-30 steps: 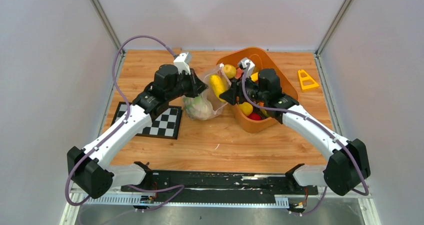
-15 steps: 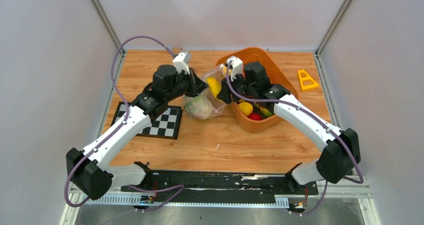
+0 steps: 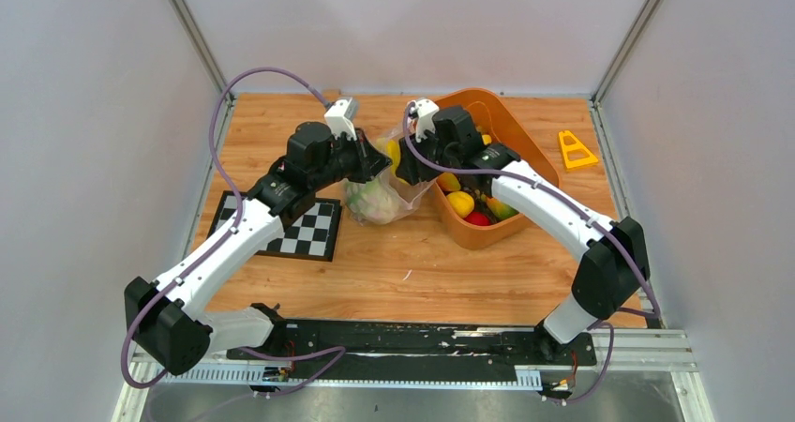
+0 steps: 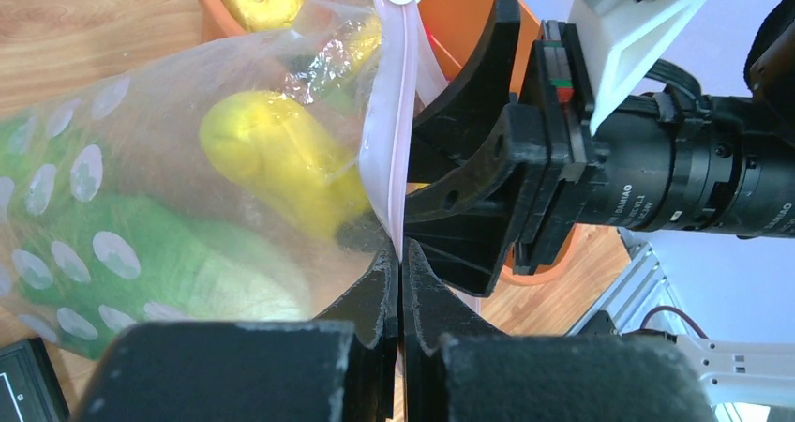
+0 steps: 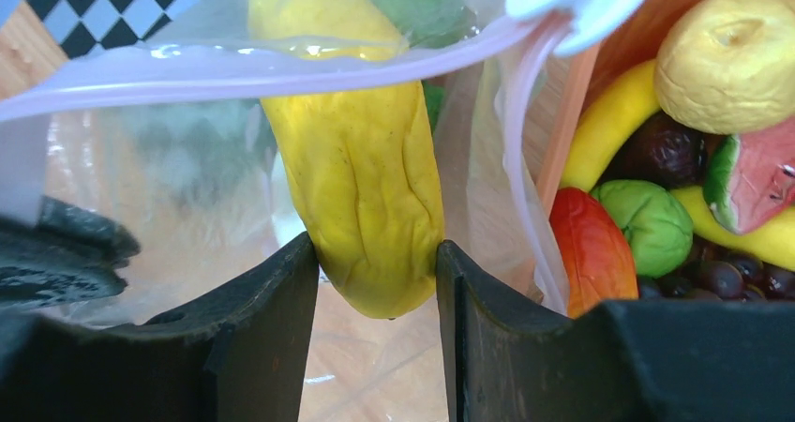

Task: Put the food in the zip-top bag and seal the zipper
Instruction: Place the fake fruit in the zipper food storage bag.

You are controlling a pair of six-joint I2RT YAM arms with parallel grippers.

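Note:
The clear dotted zip-top bag point(image 3: 377, 197) stands between my grippers with its mouth open. My left gripper point(image 4: 401, 253) is shut on the pinkish zipper strip point(image 4: 387, 131) and holds that edge up. My right gripper point(image 5: 375, 253) is shut on a long yellow fruit point(image 5: 366, 178), which sits inside the bag's mouth under the zipper strip point(image 5: 281, 66). The yellow fruit shows through the bag in the left wrist view point(image 4: 272, 159), above a green cabbage point(image 4: 159, 272) lying in the bag. In the top view the grippers point(image 3: 380, 162) point(image 3: 398, 153) almost meet.
The orange basket point(image 3: 511, 113) stands right of the bag, holding a lemon point(image 5: 731, 56), banana point(image 5: 609, 122), watermelon slice point(image 5: 759, 178), green cabbage point(image 5: 652, 220), a red-orange fruit point(image 5: 591, 253) and grapes point(image 5: 666, 150). A checkerboard point(image 3: 300, 230) lies left. A yellow triangle point(image 3: 575, 150) lies far right.
My right gripper has moved left from over the basket, carrying the yellow fruit into the bag's mouth. My left gripper has kept its hold on the zipper edge.

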